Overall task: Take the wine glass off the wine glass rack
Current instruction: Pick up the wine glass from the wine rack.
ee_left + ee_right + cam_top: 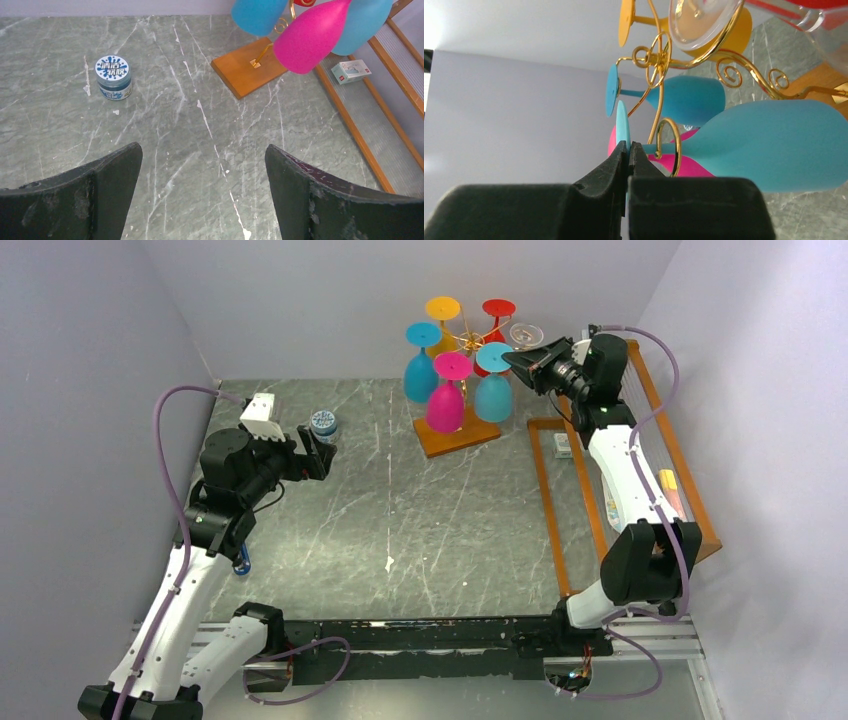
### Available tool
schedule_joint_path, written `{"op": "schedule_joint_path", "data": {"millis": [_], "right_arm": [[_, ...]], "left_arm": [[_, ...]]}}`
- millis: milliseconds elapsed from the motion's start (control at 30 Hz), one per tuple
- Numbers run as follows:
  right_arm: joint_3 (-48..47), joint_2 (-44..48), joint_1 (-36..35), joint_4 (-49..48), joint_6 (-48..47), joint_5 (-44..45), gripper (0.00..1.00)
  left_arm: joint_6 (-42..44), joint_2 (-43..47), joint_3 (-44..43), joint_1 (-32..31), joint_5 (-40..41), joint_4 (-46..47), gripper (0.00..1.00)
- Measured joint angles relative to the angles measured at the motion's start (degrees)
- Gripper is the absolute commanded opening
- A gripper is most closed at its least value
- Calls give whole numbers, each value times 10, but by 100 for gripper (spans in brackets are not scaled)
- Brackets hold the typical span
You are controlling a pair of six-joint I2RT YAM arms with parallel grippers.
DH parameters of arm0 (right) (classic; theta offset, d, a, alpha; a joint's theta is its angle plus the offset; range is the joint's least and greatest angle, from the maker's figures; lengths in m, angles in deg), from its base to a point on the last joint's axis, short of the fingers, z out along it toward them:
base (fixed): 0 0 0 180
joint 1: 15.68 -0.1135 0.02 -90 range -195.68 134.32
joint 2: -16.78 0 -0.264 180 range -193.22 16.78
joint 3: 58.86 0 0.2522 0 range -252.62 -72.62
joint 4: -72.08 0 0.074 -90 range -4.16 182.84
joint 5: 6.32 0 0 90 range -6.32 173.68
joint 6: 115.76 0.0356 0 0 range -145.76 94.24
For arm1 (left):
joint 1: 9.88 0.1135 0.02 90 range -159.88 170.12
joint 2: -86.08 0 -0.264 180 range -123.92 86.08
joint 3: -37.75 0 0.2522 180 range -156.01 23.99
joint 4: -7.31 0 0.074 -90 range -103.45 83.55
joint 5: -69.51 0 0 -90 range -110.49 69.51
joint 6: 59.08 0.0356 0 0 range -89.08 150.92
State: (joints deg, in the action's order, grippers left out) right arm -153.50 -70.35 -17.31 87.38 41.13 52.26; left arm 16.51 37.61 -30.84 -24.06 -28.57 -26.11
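Table (pixel 400 530): grey marble. Rack (pixel 457 436) stands at the far side, with six glasses hung on it bowl-down. Right gripper (pixel 628 148) is pinched closed on the foot rim of the near-right blue glass (pixel 774 145), which hangs on the rack with its stem in a gold loop. Left gripper (pixel 202 170) is spread wide above the table, well apart from the rack. Jar (pixel 114 76) sits just beyond it.

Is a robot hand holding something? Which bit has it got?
The right gripper pinches the blue wine glass by the edge of its round foot. The left gripper is open, holding nothing.
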Motion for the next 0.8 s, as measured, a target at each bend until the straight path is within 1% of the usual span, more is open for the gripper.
{"op": "schedule_joint_path", "data": {"millis": [367, 800], "right_arm": [[0, -24, 0, -29, 43, 38, 0], [9, -17, 3, -46, 53, 75, 0]], "left_arm": [[5, -2, -28, 0, 5, -3, 97], [7, -2, -28, 0, 5, -4, 97]]}}
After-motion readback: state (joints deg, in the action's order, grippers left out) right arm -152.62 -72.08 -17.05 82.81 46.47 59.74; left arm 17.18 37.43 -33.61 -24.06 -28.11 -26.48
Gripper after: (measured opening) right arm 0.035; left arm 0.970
